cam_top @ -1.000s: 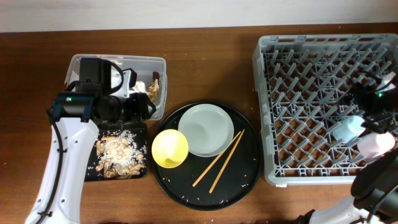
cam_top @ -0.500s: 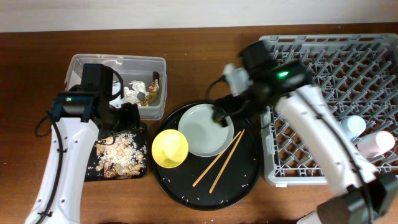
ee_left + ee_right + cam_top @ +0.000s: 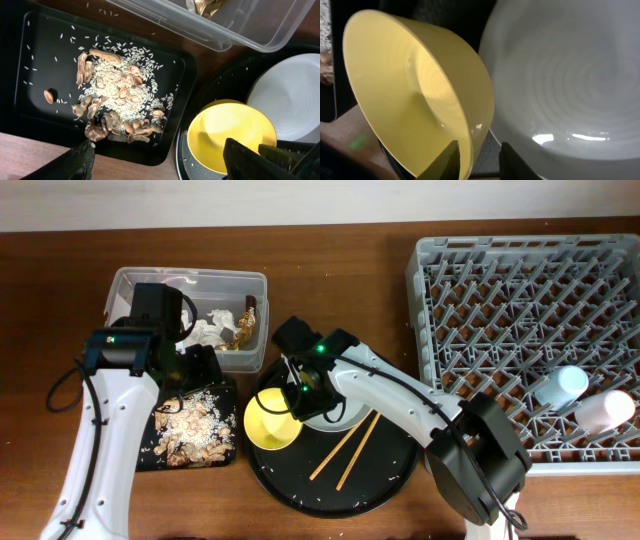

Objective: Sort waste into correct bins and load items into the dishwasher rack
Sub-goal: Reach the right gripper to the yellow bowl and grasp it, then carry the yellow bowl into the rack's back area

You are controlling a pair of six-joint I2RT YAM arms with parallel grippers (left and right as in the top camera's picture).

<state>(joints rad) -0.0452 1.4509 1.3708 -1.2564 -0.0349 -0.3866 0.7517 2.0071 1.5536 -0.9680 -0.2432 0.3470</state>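
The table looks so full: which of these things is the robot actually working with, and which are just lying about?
Part of the job:
yellow bowl
grey-green plate
chopsticks
two cups
dishwasher rack
clear tub
shallow black tray
food scraps

Just lying about:
round black tray

Large round black tray at centre, near edge of brown wooden surface, speckled with stray white grains. Sits between other items left and right, just beside each. Pale wall strip along far edge. Tray's dark rim also seen from left wrist.
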